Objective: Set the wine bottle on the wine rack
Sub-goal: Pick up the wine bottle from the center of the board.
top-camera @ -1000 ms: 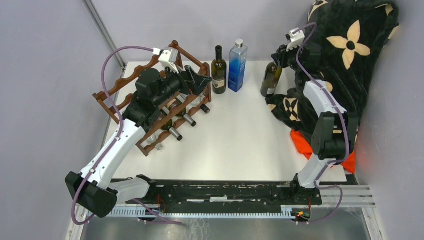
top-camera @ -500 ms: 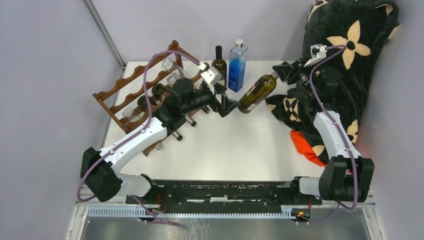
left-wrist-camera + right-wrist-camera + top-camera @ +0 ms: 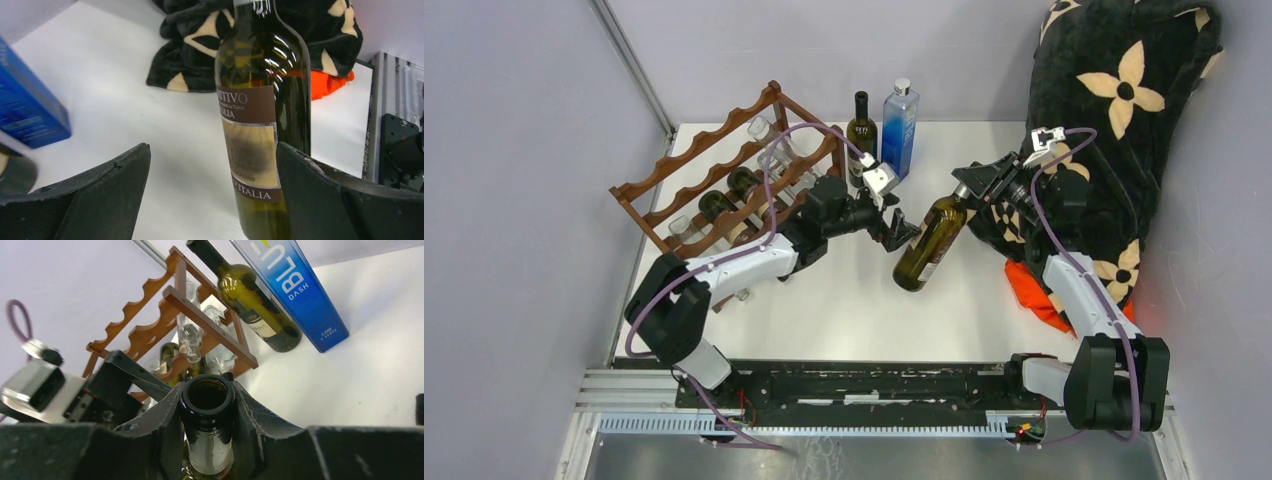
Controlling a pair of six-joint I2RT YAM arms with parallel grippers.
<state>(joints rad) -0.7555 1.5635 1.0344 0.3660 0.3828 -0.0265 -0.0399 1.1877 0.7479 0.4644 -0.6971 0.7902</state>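
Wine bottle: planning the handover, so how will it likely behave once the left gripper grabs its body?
Rigid glass, so the wine bottle is probably fragile. Glossy sides may slip in the left gripper. Round: likely rolls if released.

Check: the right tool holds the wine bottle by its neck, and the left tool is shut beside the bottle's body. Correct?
No: the left tool is open beside the wine bottle, as the left wrist view shows. The rest is right.

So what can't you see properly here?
Wine bottle: top and bottom cut off in the left wrist view; body hidden behind the right hand in the right wrist view.
Blue bottle: blurred, cut by the left edge, left wrist view.
Rack: partly behind the left arm, top view.
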